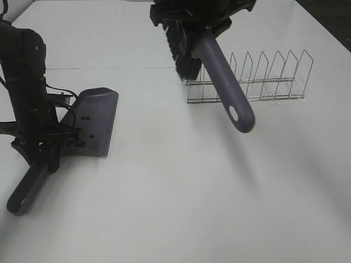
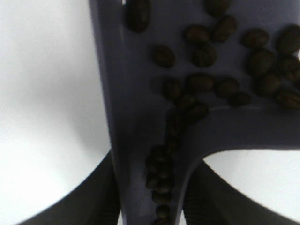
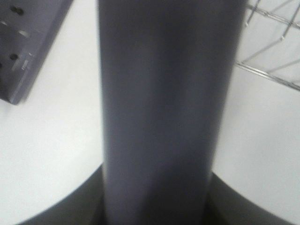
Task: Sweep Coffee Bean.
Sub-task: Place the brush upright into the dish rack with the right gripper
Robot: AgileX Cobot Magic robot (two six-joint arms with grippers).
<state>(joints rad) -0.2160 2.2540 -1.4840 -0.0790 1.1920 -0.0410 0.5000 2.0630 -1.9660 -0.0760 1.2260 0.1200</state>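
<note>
**Beans are in the dustpan; the sweeping looks nearly finished**

A white table (image 1: 181, 208) fills the high view. I can make out no loose beans on it, though specks that small could escape this camera. On that evidence I judge the sweeping itself done. What is left is probably to carry the load off or set the tools down.

A wire rack (image 1: 269, 82) of upright loops stands at the far right of the table, with nothing in it.

On the left sits the grey-purple dustpan (image 1: 96, 123). My left gripper (image 1: 49, 147) is clamped on its handle, one dark finger on each side in the wrist view.

My right gripper (image 1: 200, 19) is pressed tight round the brush (image 1: 219, 71), which hangs in the air in front of the rack. Its black bristles are up near the gripper, and its handle points down towards the camera, well apart from the dustpan.

The coffee beans (image 2: 201, 84) are all inside the dustpan. About two dozen dark ovals lie scattered on its floor, and a string of them is bunched in the channel running into the handle.
</note>
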